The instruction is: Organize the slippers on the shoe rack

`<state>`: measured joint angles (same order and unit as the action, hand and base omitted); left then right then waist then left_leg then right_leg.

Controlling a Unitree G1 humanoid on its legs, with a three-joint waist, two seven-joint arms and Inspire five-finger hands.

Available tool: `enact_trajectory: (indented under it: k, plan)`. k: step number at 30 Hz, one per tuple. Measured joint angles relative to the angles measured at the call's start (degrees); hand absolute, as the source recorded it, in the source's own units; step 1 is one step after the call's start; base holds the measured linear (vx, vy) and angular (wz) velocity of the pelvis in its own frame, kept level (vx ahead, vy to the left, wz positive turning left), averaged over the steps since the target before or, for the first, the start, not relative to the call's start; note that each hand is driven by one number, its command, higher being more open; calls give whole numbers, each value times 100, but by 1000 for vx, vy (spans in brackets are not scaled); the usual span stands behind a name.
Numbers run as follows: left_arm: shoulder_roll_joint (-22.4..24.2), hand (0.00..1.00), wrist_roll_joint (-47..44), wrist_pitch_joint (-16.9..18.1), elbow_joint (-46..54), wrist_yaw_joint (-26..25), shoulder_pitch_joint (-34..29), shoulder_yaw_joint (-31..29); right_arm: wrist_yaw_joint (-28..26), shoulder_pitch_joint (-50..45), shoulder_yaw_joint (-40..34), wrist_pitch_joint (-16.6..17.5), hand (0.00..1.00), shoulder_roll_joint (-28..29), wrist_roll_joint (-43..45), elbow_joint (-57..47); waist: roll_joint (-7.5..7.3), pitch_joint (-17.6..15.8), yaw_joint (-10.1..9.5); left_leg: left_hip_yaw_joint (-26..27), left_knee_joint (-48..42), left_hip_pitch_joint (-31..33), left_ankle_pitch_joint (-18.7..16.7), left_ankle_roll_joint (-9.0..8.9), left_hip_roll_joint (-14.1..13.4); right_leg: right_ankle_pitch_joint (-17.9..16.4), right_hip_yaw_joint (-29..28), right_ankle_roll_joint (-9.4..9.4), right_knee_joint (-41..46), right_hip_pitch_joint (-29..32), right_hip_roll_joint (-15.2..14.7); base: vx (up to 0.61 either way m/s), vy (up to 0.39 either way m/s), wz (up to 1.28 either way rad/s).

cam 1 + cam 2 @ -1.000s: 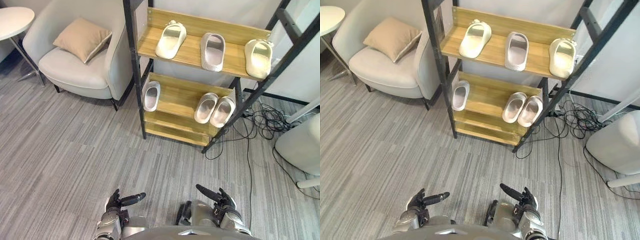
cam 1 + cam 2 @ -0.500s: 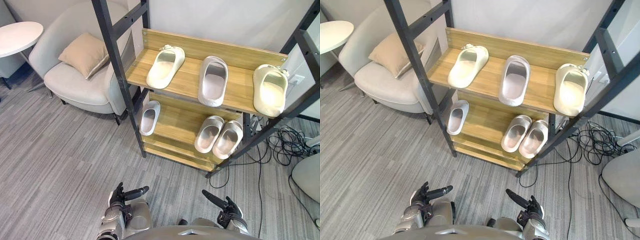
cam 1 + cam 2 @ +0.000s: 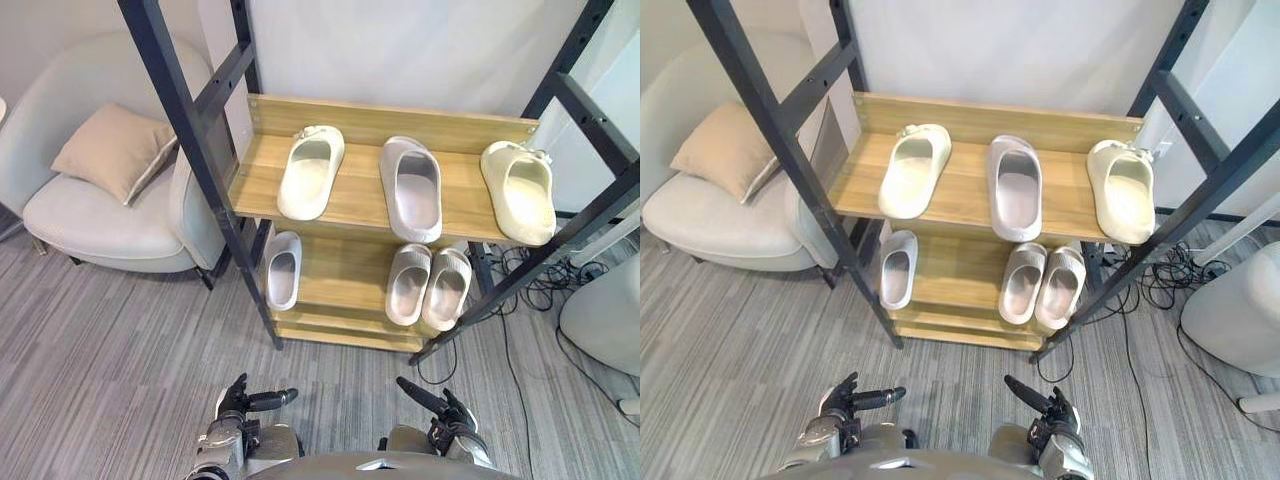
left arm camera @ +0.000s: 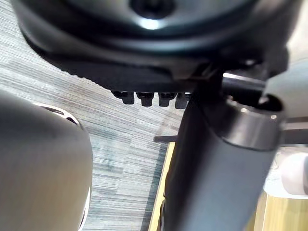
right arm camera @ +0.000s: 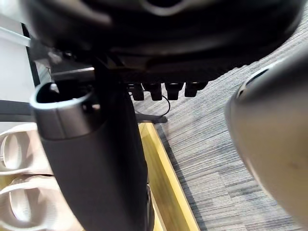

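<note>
Left eye view: slippers line the shoe rack; armchair with cushion stands left, cables right; left hand and right hand hover near, fingers spread, empty.

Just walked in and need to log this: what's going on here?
The robot faces the shoe rack, handling nothing: its left hand and right hand hang low and open. The upper shelf holds a cream slipper, a grey slipper and a second cream slipper; the lower shelf has a lone grey slipper at left and a grey pair side by side at right.
</note>
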<state>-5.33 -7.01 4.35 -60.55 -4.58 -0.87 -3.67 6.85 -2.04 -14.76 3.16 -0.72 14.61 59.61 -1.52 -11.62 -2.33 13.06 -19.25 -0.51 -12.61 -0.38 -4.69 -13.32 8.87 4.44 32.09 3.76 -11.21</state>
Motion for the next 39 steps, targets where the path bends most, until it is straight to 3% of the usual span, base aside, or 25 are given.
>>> enact_trajectory:
  k: [1, 5, 9, 18, 23, 27, 31, 39]
  plan:
    - [-29, 100, 3, 2, -6, 0, -9, -2, 0, -19, 34, 1, 100, 9, -1, 44, -65, 44, -4, -74, -20, 27, 16, -37, 84, 62, -15, 21, -422, -28, 48, 68, -159, 20]
    - [73, 100, 78, -3, -136, -3, -6, -4, -5, -73, 12, -17, 100, -118, -2, 288, 122, 206, 26, -425, 262, 156, 240, -181, 61, 113, 220, 16, -1382, -408, 260, 61, -165, 31]
    - [108, 100, 76, 5, -137, 2, -46, -14, 4, -141, -78, -21, 100, -139, -43, 383, 127, 248, -10, -631, 537, -13, 355, -288, -58, 376, 422, -76, -1993, -830, 503, 31, -106, 19]
    - [-12, 100, 78, -1, -156, 11, -29, 24, 48, -137, 302, -26, 100, -121, -112, 230, -13, 289, -13, -743, 752, 2, 498, -161, 129, 793, 455, -55, -2771, -1086, 478, -13, 39, 4]
    - [-34, 100, 88, -10, -147, -20, -21, 131, 156, -466, 483, -36, 100, -109, -122, -1368, 20, 291, 17, -759, 757, 91, 550, -101, 186, 919, 425, -36, -2943, -1062, 453, -45, 36, 1]
    - [-58, 100, 112, -10, -123, -81, -49, 241, 362, -980, 462, 225, 100, -106, -338, -3476, 29, 297, 110, -724, 864, 99, 612, -94, 200, 964, 333, -26, -2975, -984, 450, -34, 11, -6]
    - [-63, 100, 277, -10, -109, -124, -82, 321, 481, -1296, 397, 446, 100, 20, -332, -4327, 27, 332, 162, -703, 927, 92, 615, -94, 201, 1042, 272, -23, -3119, -990, 474, 14, 2, -9]
    - [-103, 100, 336, -3, -154, -127, -94, 615, 591, -1969, 633, 450, 100, 302, -330, -5873, 59, 348, 284, -716, 1121, -89, 616, -93, 192, 1106, 45, -47, -3209, -1022, 510, 24, 0, -15]
